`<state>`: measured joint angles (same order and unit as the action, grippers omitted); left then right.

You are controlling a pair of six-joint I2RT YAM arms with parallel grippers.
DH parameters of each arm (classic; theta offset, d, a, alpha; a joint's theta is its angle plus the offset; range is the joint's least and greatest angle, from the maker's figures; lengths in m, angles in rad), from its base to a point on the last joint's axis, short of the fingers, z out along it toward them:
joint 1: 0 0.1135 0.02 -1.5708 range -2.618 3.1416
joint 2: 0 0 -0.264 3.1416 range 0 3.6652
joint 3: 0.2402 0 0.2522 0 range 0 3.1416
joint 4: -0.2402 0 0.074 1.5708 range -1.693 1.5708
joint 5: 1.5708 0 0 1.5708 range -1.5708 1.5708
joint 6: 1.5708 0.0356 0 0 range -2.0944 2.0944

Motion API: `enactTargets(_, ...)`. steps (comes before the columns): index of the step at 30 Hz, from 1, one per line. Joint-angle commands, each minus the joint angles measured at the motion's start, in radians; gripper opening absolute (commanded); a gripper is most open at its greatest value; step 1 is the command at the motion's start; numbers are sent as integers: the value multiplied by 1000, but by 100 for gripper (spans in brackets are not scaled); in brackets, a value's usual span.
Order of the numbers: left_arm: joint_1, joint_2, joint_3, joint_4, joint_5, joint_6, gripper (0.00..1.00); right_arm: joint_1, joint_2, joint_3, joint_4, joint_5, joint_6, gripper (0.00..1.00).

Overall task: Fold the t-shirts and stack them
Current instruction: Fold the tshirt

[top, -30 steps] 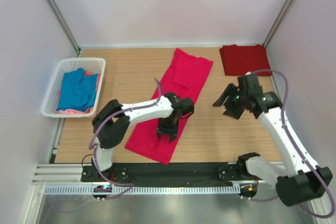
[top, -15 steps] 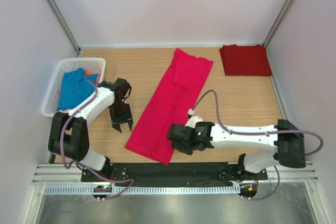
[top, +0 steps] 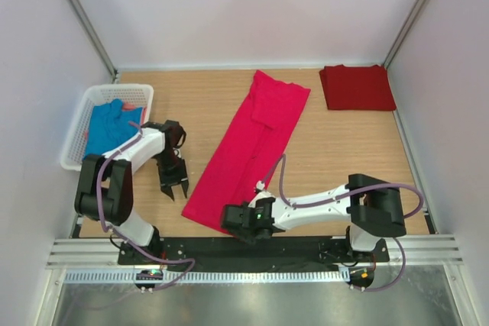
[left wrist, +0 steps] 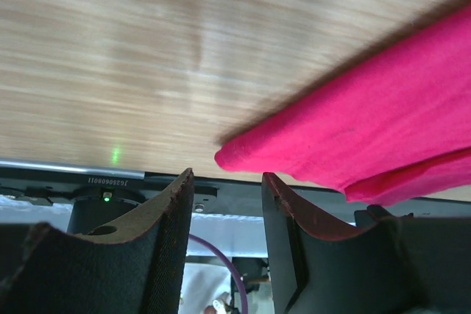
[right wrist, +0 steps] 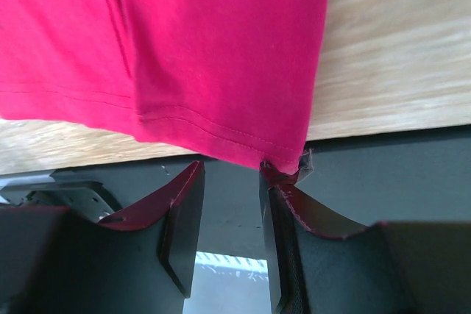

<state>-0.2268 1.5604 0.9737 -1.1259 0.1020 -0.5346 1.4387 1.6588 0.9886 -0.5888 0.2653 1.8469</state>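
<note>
The bright pinkish-red t-shirt (top: 252,143), folded into a long strip, lies slantwise across the middle of the worktop (top: 336,143), its hem end toward the near edge. The right claw (top: 229,221) sits at that hem's right-hand corner. From its wrist view, the claw (right wrist: 232,170) stands partly open. The shirt's corner (right wrist: 213,49) touches the tip of one finger (right wrist: 280,174), and nothing is pinched between the fingers. The left claw (top: 174,191) is just beside the hem's left corner, also partly open and empty, with the cloth (left wrist: 368,152) just beyond the gap. A folded darker red t-shirt (top: 357,87) lies at the far right corner. A blue t-shirt (top: 111,129) sits in the white basket (top: 74,143) at the left.
</note>
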Motion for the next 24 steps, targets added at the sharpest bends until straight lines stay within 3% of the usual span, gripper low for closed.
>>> enactTargets(1,6,41,-7,15,39,25,43,22,4,24,29,22,87,43)
enactTargets(14,6,76,-15,24,65,35,43,31,-7,104,-208,49,66,43)
enactTargets(24,-25,102,-17,32,114,55,40,34,18,105,-210,38,20,43)
